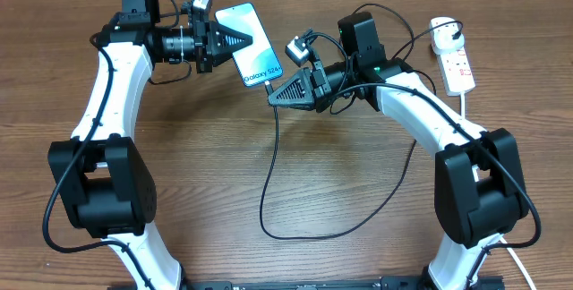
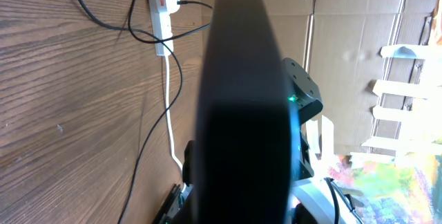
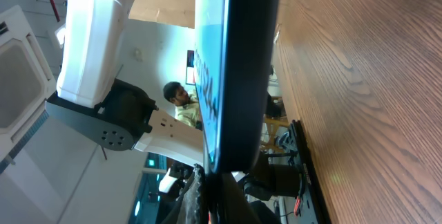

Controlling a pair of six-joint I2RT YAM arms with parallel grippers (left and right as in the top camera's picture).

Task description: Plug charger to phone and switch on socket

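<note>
Left gripper (image 1: 235,42) is clamping the phone (image 1: 255,57) by its long edge and holding it tilted above the tabletop (image 1: 206,165), toward 12 o'clock, screen facing up. Right gripper (image 1: 271,96) is sitting just off the phone's lower end at 5 o'clock. It is pinched narrow on the plug end of the charger (image 1: 270,166), and the cable is trailing from its tip toward 6 o'clock, then looping across the wood. Whether the plug is seated cannot be told. The socket (image 1: 455,62) is lying at 2 o'clock, with the white adapter (image 1: 443,29) plugged into its far end.
</note>
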